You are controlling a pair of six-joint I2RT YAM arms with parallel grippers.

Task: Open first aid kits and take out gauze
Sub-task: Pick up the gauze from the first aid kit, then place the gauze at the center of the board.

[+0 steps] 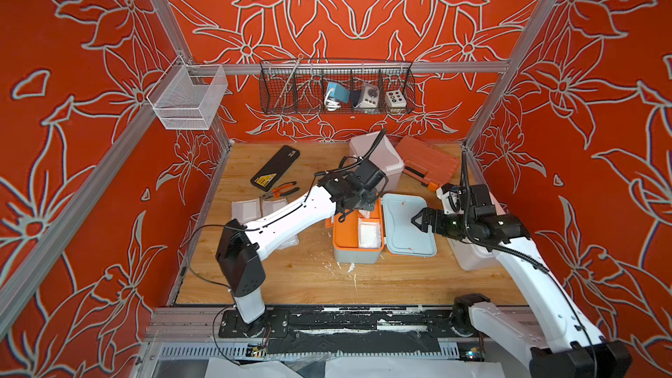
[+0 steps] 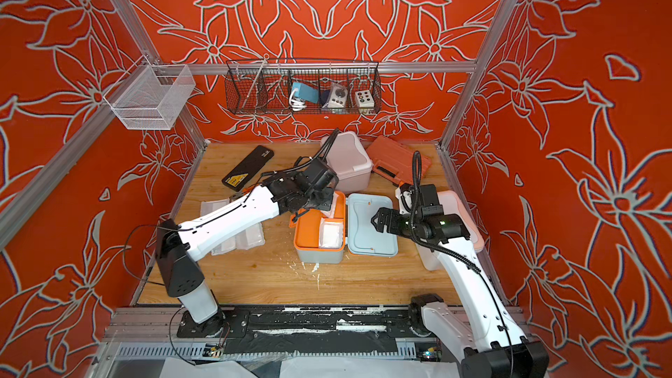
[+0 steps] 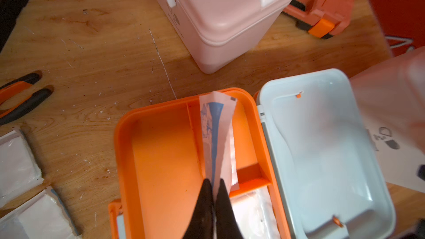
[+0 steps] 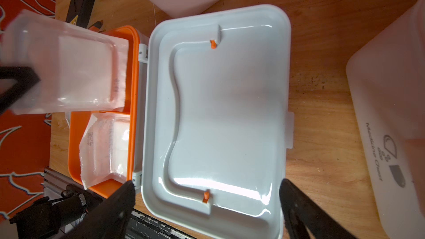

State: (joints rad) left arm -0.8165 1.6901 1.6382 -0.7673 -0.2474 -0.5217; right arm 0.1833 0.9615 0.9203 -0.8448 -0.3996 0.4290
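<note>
Left tool [image 3: 213, 181]: jaws together, clamped on one edge of a flat white gauze pad in a clear wrapper [image 3: 217, 134]. The pad hung edge-on above the orange inner tray of the pale blue-grey plastic first aid kit [image 3: 122, 145], its long axis running away from the tool along the tray divider.

A second wrapped gauze pad [image 4: 108, 143] lay in the tray compartment just beside that tool.

Right tool [image 4: 207, 181]: jaws wide apart, empty, over the kit's open lid [image 4: 230, 111], across the hinge from the tray.

Judgement: the left arm was nearer the remaining pad.
</note>
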